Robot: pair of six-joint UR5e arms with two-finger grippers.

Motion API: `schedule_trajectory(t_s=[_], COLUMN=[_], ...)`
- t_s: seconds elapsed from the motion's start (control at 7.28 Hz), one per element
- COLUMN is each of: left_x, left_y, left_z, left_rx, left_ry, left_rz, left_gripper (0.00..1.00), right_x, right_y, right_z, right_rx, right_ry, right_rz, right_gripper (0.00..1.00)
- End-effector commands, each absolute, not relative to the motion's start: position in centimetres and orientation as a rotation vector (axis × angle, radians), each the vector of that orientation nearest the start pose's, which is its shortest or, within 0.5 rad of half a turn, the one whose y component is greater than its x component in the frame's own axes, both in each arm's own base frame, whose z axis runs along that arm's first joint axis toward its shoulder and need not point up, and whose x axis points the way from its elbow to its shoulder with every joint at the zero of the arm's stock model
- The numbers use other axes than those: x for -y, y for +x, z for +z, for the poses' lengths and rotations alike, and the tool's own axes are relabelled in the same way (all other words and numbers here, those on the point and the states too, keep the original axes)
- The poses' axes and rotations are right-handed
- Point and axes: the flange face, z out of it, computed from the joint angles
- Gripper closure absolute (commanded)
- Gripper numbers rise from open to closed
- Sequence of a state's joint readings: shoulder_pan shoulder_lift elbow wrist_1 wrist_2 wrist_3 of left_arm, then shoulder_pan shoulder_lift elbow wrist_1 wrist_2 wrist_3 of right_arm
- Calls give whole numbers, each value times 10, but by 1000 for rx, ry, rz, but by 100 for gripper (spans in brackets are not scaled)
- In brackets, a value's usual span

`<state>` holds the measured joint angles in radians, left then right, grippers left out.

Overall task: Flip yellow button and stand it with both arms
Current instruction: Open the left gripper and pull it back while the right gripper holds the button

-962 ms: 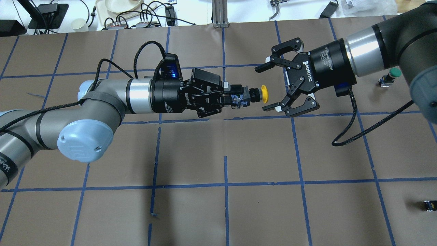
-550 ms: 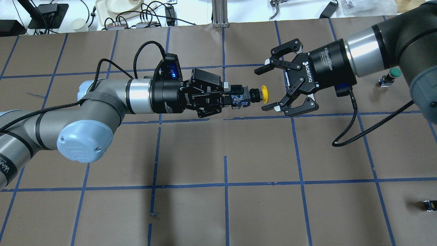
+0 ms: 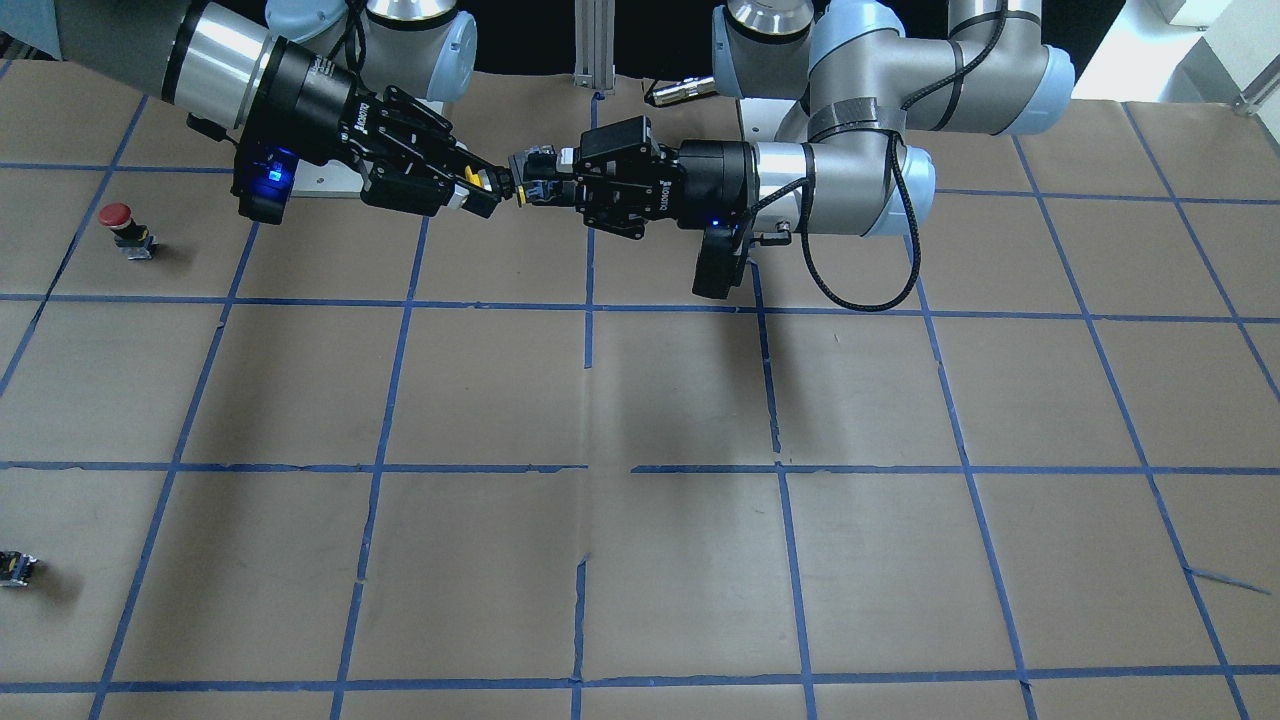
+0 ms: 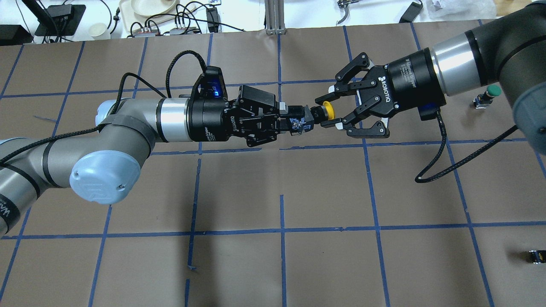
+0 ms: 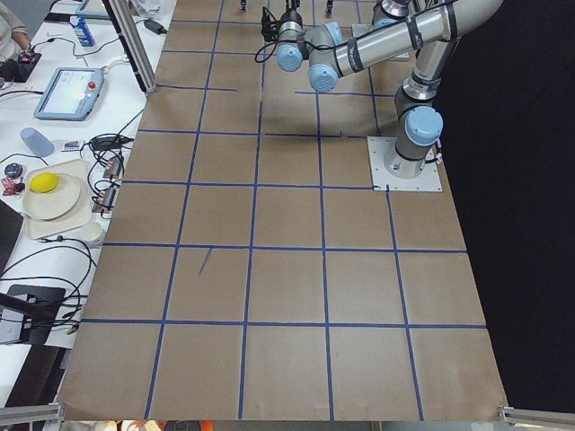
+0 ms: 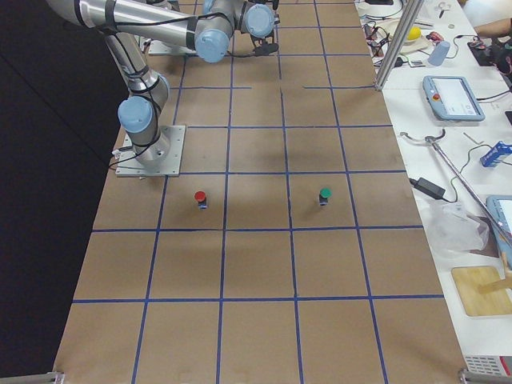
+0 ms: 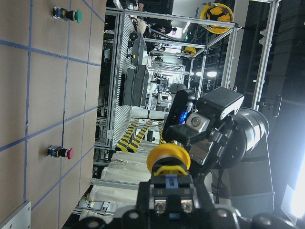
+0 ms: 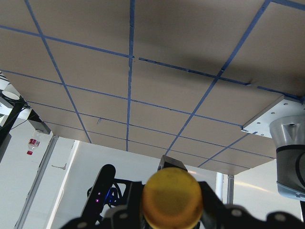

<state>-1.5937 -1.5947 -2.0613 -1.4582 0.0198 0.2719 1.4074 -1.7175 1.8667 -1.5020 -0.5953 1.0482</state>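
My left gripper is clamped on the blocky black base of the yellow button. It holds the button level in the air, high over the counter, about midway between its two ends, with the smooth round cap facing my right arm. My right gripper is set narrow, one finger on each side of the cap. Whether the pads press it I cannot tell.

The counter is matte brown paper gridded with blue tape. Only my left wrist view shows the back of the base, with two bright screws. My right wrist view shows the cap face-on as a domed disc.

Toward the right end stand a red-capped button and a green-capped button, seen together in the right-side view and my left wrist view. The small black part at the top view's right edge is the red-capped button's base.
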Motion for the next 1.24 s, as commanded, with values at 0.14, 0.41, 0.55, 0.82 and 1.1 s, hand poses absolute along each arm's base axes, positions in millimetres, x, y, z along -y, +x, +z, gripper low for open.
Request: schedule_trajectory(t_s=[0.14,0.41,0.55,0.82,1.1], left_x=[438,439,444,456,468], left_y=[-243,-243,-240,-237,-233], left_z=[352,350,357,377,383], left_rx=[1587,1588,1592,1676,1862], left_ry=[86,89,107,162,210], left_rz=[-131,-135,-146,-184,-78], left_gripper=[0,0,0,0,0], right_x=[441,445,448,449,448], right_y=[145,140,134,116,79], right_z=[450,454,456,464,450], right_rx=[-1766,-1771,-1818,-2114,-2528], right_ry=[1382,1385,1390,1316,951], right_rz=[727,706,660,462,244], right_gripper=[92,92,92,92,93])
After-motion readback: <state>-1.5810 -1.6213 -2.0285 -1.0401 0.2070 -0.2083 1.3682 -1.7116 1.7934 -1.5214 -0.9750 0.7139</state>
